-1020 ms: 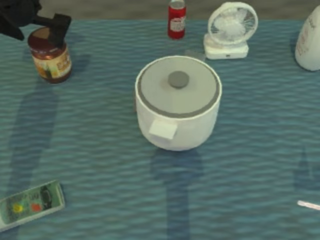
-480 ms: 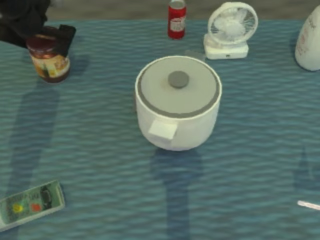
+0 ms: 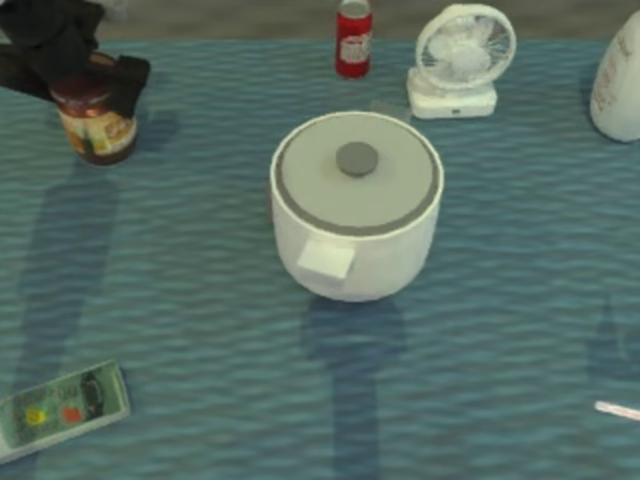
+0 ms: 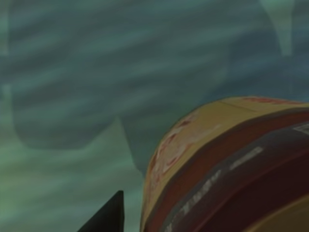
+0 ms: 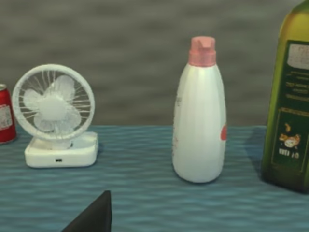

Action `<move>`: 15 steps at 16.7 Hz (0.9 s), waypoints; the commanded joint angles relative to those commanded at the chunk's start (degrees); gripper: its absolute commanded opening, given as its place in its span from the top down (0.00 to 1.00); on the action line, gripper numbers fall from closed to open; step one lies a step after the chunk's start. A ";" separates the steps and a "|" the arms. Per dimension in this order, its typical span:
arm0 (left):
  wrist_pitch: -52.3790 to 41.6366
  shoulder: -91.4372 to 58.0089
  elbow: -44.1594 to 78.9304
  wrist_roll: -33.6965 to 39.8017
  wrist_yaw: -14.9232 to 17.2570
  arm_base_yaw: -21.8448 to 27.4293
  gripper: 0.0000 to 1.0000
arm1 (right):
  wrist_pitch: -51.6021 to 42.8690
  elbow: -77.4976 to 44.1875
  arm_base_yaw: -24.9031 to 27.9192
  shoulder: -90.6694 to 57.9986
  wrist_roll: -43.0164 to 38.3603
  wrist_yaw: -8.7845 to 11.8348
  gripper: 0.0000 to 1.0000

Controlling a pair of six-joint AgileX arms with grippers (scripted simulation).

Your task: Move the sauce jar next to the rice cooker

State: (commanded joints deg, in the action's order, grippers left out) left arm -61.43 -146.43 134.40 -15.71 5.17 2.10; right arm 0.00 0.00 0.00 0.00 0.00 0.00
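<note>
The sauce jar (image 3: pixel 97 128), dark reddish-brown with a yellow-orange label, stands at the table's far left, well apart from the rice cooker (image 3: pixel 356 205). The cooker is a big white pot with a grey-ringed lid, in the middle of the table. My left gripper (image 3: pixel 78 80) is down over the jar's lid, open, with one black finger (image 3: pixel 130 75) on each side of it. In the left wrist view the jar (image 4: pixel 227 169) fills the lower part, with a gap between it and a fingertip (image 4: pixel 113 215). My right arm is parked out of the top view; one fingertip (image 5: pixel 99 215) shows.
A slim red can (image 3: pixel 353 38) and a small white fan (image 3: pixel 460 60) stand behind the cooker. A white bottle (image 3: pixel 618 85) is at the far right, with a green oil bottle (image 5: pixel 289 111) beside it. A phone (image 3: pixel 60 408) lies front left.
My left gripper has come down from just above the jar's lid, and its fingers now straddle the lid. The jar has shifted slightly left and turned; the cooker stays put.
</note>
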 joint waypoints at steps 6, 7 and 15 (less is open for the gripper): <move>0.00 0.00 0.00 0.00 0.00 0.00 0.68 | 0.00 0.00 0.00 0.00 0.00 0.00 0.00; 0.00 0.00 0.00 0.00 0.00 0.00 0.75 | 0.00 0.00 0.00 0.00 0.00 0.00 0.00; 0.00 0.00 0.00 0.00 0.00 0.00 1.00 | 0.00 0.00 0.00 0.00 0.00 0.00 0.00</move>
State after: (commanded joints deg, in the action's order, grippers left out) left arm -61.43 -146.43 134.40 -15.71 5.17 2.10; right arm 0.00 0.00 0.00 0.00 0.00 0.00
